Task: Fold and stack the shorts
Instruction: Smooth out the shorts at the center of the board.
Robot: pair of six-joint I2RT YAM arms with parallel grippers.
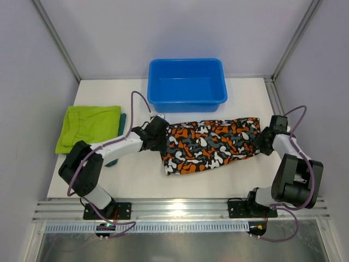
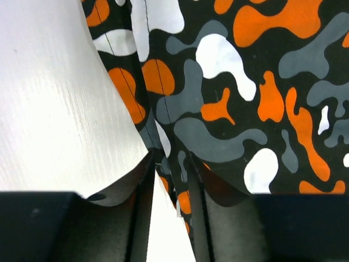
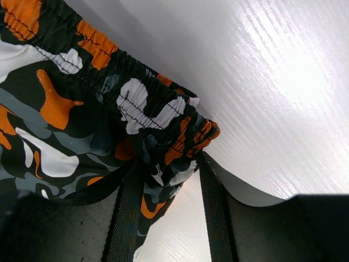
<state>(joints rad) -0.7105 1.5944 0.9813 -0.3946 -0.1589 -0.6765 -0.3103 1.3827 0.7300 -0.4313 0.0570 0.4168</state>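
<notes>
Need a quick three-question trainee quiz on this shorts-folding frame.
1. True or false: the blue tub holds shorts.
2. Which pair lies between the left claw and the right claw? A lime, B teal, C camouflage.
3. What lies under the lime shorts?
Key: 1 false; 2 C; 3 the teal shorts.

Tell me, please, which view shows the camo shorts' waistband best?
Right wrist: the waistband runs across it close up, gathers clear. Top shows it only as the shorts' small right end; left wrist shows none.
</notes>
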